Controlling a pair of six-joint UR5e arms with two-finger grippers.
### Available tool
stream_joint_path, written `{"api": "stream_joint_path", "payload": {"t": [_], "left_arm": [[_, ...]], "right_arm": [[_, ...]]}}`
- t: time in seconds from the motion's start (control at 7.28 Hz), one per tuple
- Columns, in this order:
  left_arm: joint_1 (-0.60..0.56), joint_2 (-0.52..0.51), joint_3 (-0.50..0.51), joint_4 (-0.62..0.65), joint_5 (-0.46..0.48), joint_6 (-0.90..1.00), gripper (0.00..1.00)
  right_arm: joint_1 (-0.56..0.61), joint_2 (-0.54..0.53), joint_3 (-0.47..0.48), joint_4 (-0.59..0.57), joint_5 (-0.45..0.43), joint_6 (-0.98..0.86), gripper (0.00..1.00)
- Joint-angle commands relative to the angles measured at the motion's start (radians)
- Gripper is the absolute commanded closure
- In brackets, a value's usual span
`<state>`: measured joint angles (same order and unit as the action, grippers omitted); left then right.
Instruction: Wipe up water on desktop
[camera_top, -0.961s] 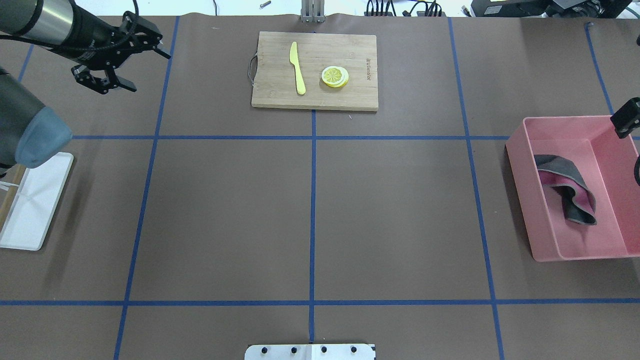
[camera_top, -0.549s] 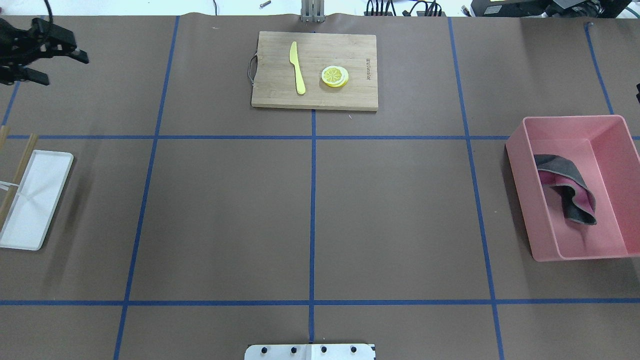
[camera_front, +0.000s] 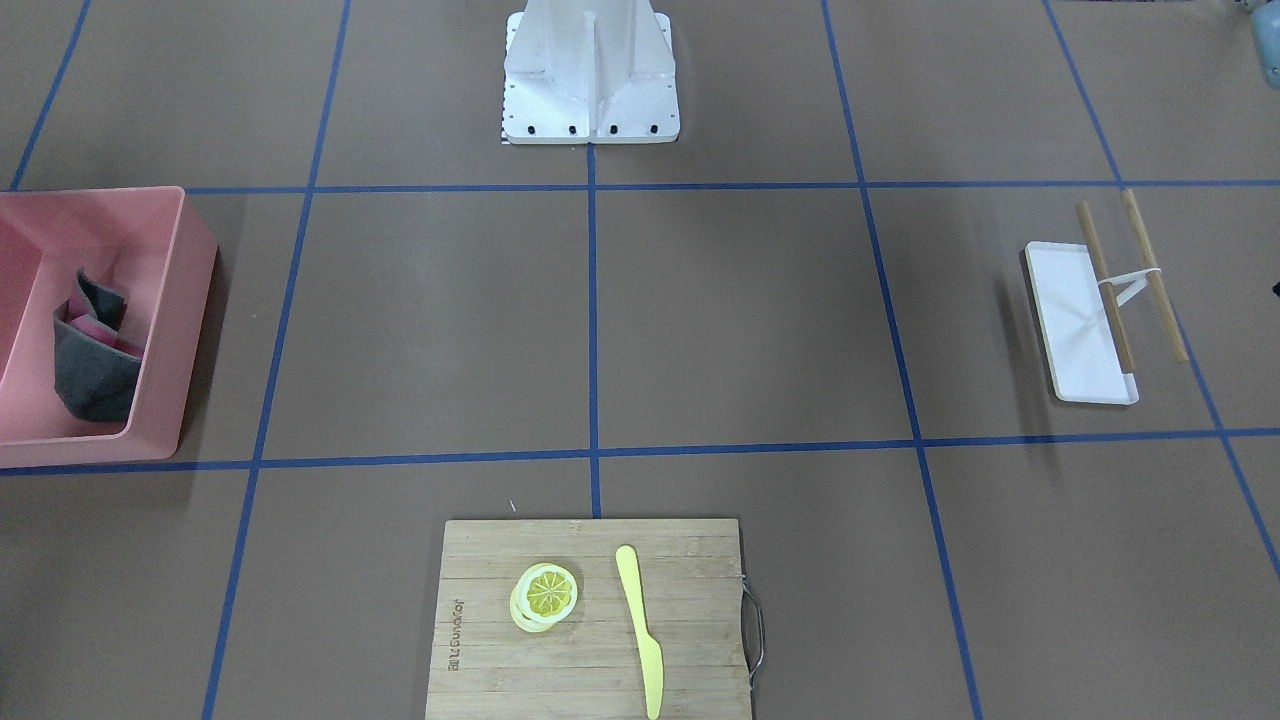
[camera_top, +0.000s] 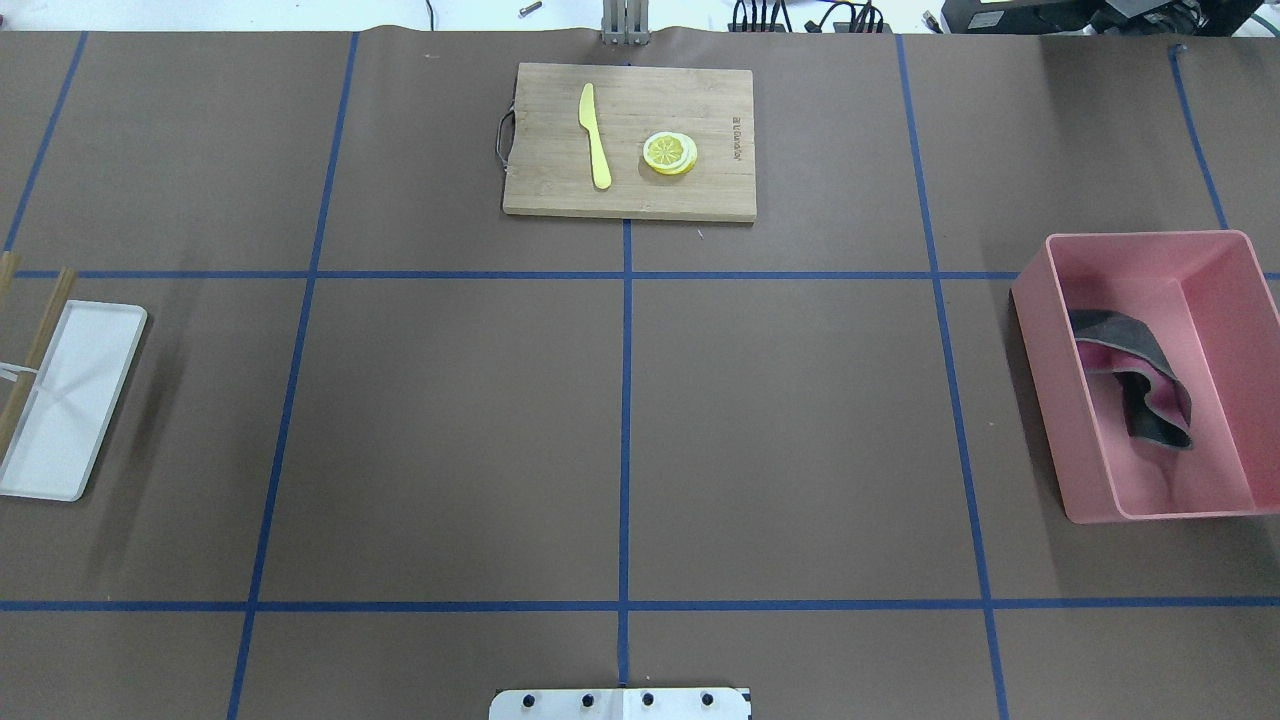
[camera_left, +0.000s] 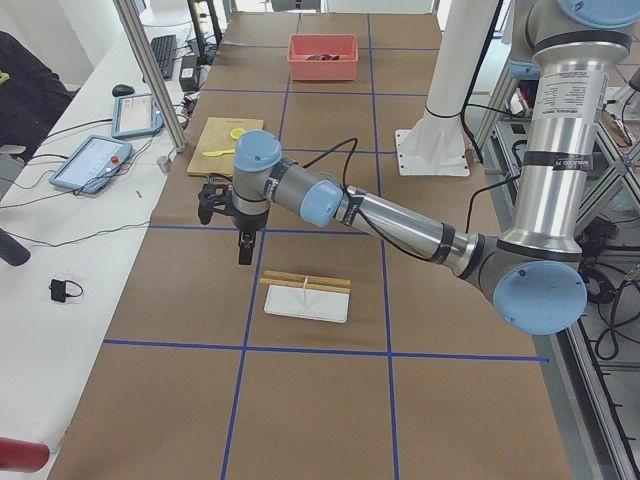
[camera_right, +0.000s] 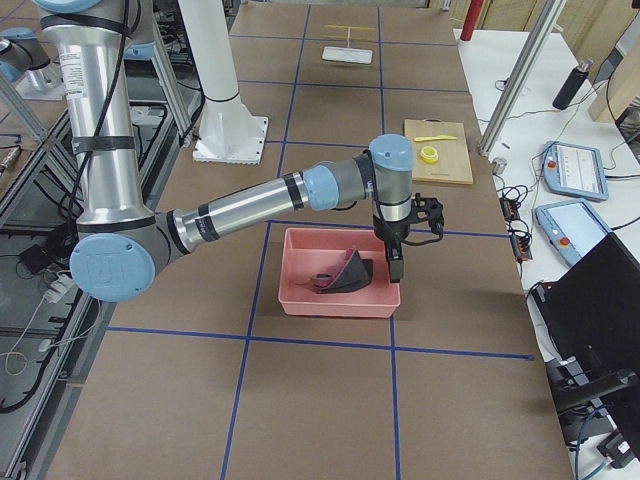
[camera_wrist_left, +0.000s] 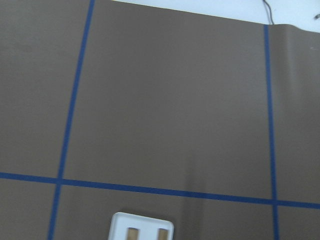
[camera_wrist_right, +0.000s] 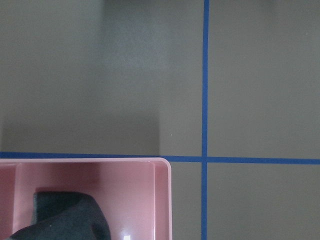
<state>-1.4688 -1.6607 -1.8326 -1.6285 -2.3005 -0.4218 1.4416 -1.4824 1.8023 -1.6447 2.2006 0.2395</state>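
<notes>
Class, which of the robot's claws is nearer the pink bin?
Right. The right claw hangs over an edge of the pink bin; the left claw hangs far off, by the white tray.

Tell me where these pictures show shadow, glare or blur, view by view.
Overhead: even light, sharp; soft shadows lie left of the bin and right of the tray; the strip beyond the desktop is blown out white. Right wrist: a broad soft shadow on the desktop past the bin, a small glare spot on its floor. Left wrist: slightly soft, no glare.
</notes>
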Motion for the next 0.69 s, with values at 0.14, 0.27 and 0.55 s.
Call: {"api": "stream_joint_path", "payload": {"t": [0.14, 0.27, 0.55], "left_arm": [[-0.024, 0.053, 0.090, 0.035, 0.003, 0.158, 0.02], [-0.022, 0.093, 0.108, 0.035, 0.003, 0.161, 0.02], [-0.025, 0.096, 0.119, 0.041, -0.005, 0.147, 0.02]], "right_arm": [[0.040, -0.063, -0.064, 0.008, 0.146, -0.003, 0.00], [0.040, -0.074, -0.072, 0.008, 0.145, -0.003, 0.00], [0.040, -0.070, -0.066, 0.006, 0.159, 0.000, 0.00]]}}
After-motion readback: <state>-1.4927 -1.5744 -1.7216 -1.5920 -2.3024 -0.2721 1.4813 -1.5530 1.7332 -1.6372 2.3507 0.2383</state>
